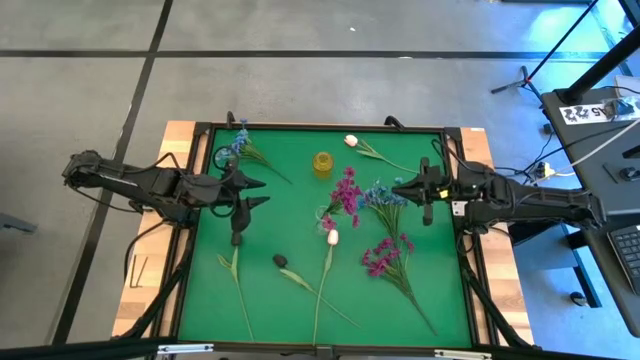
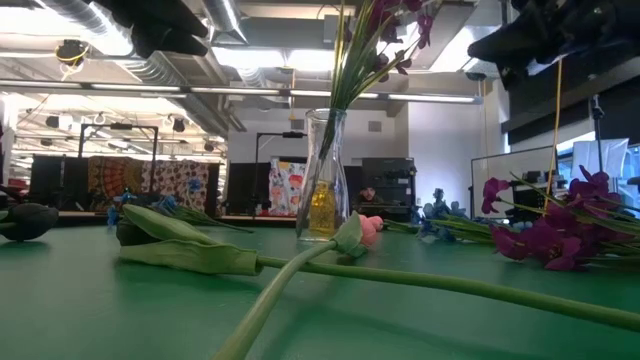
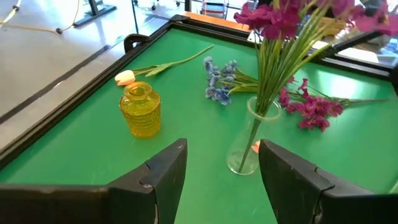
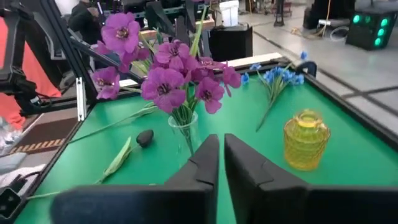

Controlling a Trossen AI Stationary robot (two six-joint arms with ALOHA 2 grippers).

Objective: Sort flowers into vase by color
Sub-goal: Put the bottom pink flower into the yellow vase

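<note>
The flowers lie all over the green surface (image 1: 290, 320). One bunch already stands in a vase.

Nearest the front edge lie a white-pink tulip with a long green stem (image 1: 332, 237), a small dark bud on a green stem (image 1: 281, 261) and a bunch of magenta flowers on thin green stems (image 1: 385, 255). The magenta bunch lies on the right side. Its blooms point to the middle. Its stems run slanting back to the front right corner.

A bit farther, in the middle, stands the tall clear glass vase (image 3: 245, 146) with magenta flowers in it (image 1: 346, 190). A bunch of blue flowers (image 1: 383, 195) lies just beside it on the right.

The left arm (image 1: 150, 185) comes in from the left. Its jaws are half open, hold nothing and face the vase. The right arm (image 1: 520, 200) comes in from the right. Its jaws are close together, hold nothing and hang by the blue bunch.

I think the loose magenta bunch goes in the clear vase next. The right arm is nearer to it. It should grab across the stems, not along them.

Farthest back stand a round yellow glass jar (image 1: 322, 163), more blue flowers (image 1: 240, 145) and another white-pink tulip (image 1: 351, 141).
</note>
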